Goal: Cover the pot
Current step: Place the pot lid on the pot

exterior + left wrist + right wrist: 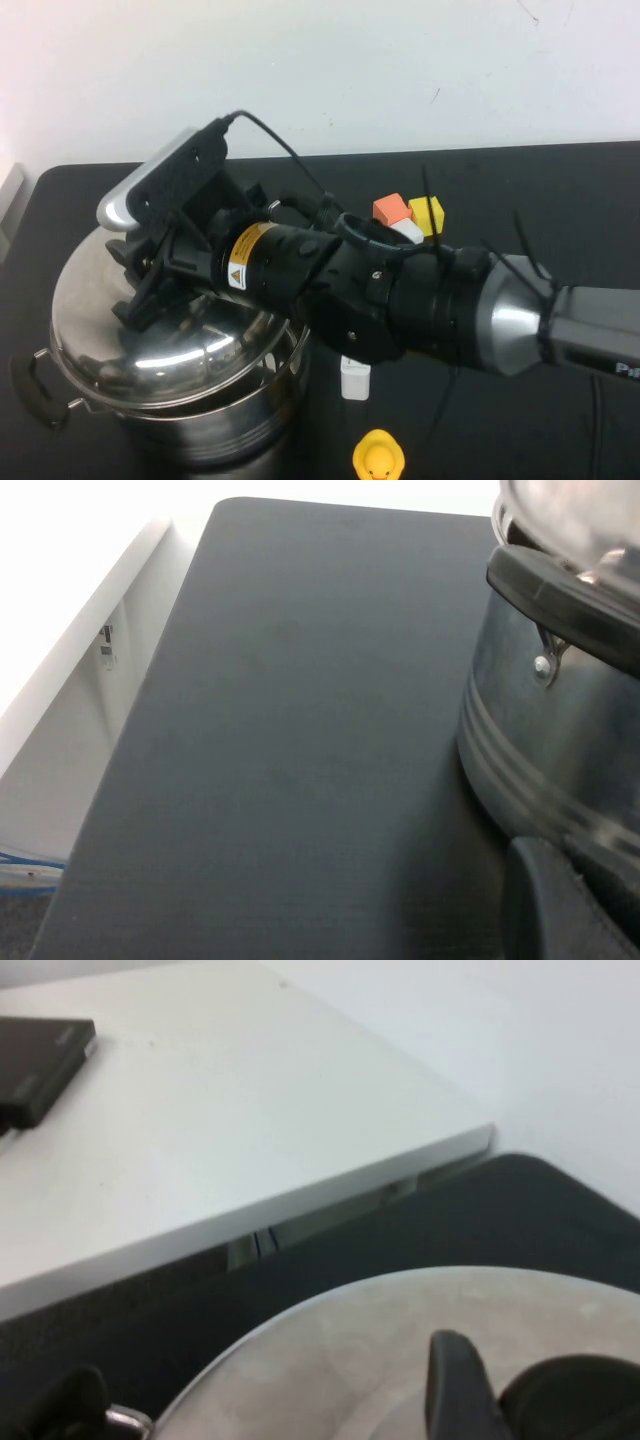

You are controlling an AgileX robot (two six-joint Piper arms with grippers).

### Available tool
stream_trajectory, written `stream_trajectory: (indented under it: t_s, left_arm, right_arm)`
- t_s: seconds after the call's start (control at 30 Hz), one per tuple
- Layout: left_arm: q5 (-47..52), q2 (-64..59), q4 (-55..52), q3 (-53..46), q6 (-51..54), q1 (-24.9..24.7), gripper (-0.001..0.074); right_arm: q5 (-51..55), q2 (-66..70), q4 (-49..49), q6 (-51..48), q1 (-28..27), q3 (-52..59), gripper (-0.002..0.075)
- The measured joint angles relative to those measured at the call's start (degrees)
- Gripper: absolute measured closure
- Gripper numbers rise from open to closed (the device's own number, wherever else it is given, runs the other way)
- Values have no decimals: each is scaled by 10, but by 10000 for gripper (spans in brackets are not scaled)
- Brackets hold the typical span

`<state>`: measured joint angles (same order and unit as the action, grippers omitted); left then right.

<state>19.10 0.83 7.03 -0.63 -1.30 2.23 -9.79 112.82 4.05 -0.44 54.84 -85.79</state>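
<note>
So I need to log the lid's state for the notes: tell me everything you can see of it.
The lid is a domed, mirror-bright steel disc. It sits on the pot, tilted: its edge on the side towards the duck is raised, leaving a dark gap over the rim. The right hand is down on its crown, hiding the knob in the high view; a dark knob shows in the right wrist view. Whether the hand grips it cannot be told. The left hand is not in view.
</note>
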Motion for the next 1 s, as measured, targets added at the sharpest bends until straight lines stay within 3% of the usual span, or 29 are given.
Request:
stream_trajectory:
  t_s: [1.0]
  left_arm:
    - [0, 0, 0, 0, 0, 0, 737]
  right_arm:
    - [24, 11, -29, -2, -8, -1, 390]
